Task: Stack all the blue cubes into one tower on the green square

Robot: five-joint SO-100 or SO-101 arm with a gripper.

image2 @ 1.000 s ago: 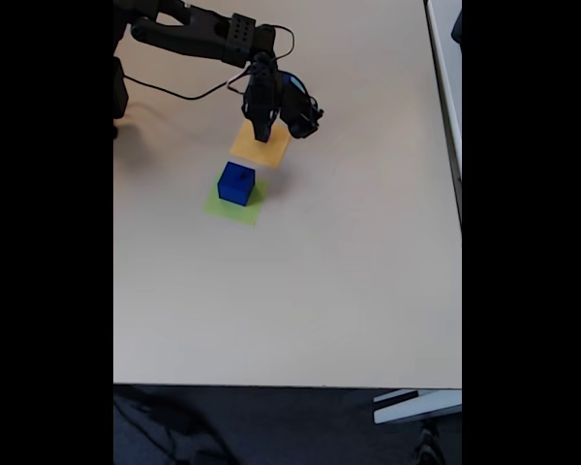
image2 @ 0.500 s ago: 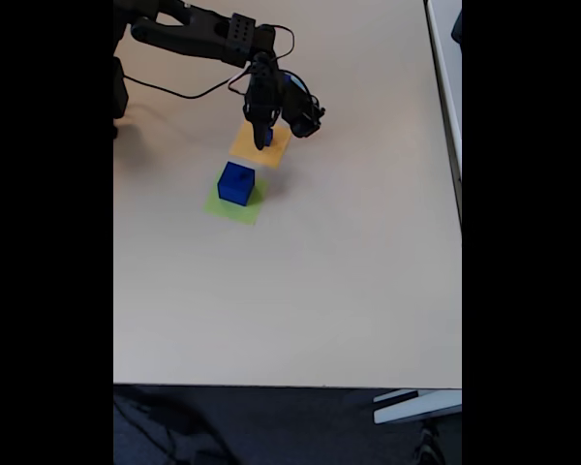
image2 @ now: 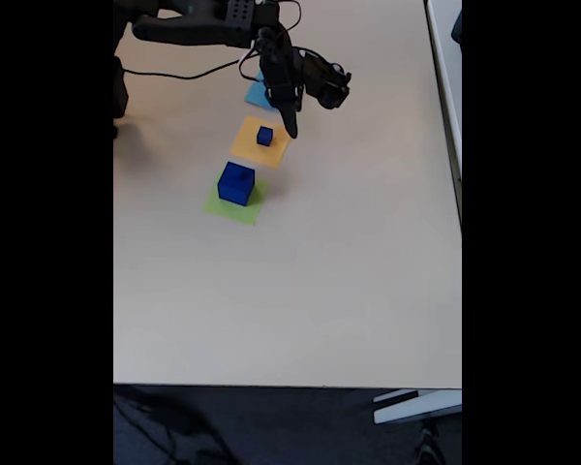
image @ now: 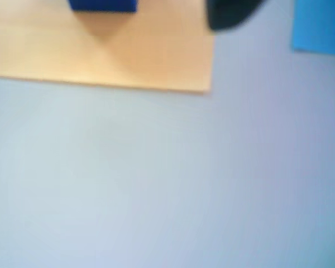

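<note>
glossy dark blue small cube (image2: 264, 136) sits on orange square (image2: 260, 142); pincer (image2: 292, 129) state unclear

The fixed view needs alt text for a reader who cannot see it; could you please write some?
A black robot arm's hand hovers beside a small blue cube on an orange-yellow square. A larger blue cube sits on a green square, on a pale table.
</note>
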